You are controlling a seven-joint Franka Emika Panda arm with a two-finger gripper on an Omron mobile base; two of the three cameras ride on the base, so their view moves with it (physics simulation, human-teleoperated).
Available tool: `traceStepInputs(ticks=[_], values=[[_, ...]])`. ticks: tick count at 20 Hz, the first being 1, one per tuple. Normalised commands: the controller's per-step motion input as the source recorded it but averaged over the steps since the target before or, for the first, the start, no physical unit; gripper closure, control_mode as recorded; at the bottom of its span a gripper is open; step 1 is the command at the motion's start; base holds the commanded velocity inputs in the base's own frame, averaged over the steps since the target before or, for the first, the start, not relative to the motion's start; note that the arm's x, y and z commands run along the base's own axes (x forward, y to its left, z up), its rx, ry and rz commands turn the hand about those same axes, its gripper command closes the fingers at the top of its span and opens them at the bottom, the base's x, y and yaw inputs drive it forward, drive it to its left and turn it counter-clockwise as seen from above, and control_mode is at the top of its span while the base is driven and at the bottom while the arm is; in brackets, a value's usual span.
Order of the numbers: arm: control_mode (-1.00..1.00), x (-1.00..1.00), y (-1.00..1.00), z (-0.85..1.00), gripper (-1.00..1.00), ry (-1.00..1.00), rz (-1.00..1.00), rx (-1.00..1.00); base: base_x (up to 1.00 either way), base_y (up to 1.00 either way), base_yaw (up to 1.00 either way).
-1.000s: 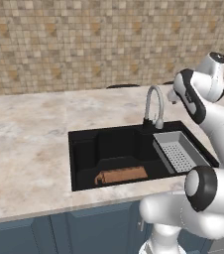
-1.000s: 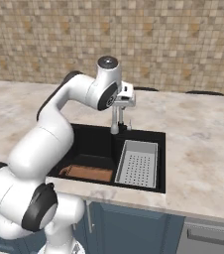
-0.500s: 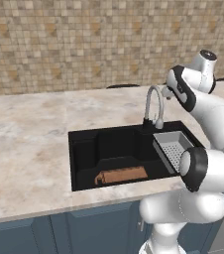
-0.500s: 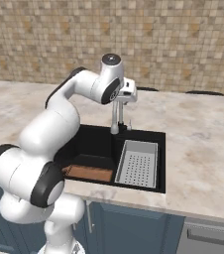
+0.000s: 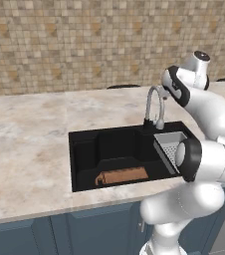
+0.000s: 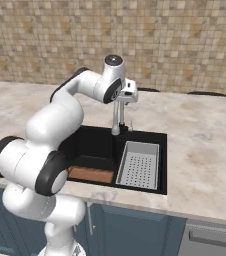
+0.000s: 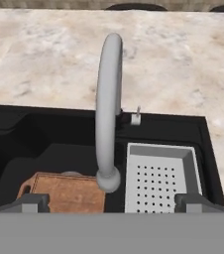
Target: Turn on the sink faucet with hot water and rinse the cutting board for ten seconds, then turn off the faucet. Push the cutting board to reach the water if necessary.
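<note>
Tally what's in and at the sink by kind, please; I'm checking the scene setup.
Faucet: 1
Cutting board: 1
Perforated tray: 1
Sink basin: 1
Total: 4

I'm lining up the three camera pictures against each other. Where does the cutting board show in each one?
Left base view: cutting board lies flat on the sink floor, near the front wall, lower centre.
Right base view: its brown end shows at the basin's front left, partly behind the arm.
Hand view: lower left, left of the spout's tip.
Shared landmark: the sink faucet, with the grey perforated tray beside it.
</note>
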Motion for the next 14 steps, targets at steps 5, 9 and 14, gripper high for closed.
traceStepInputs(ticks=[5, 9, 14], values=[[-1.00, 0.24, 0.18, -0.20, -1.00, 0.00, 0.00, -0.01, 0.00, 0.00, 0.00], [-1.00, 0.22, 0.10, -0.15, -1.00, 0.00, 0.00, 0.00, 0.00, 0.00, 0.00], [-1.00, 0.27, 0.02, -0.13, -1.00, 0.00, 0.00, 0.00, 0.00, 0.00, 0.00]])
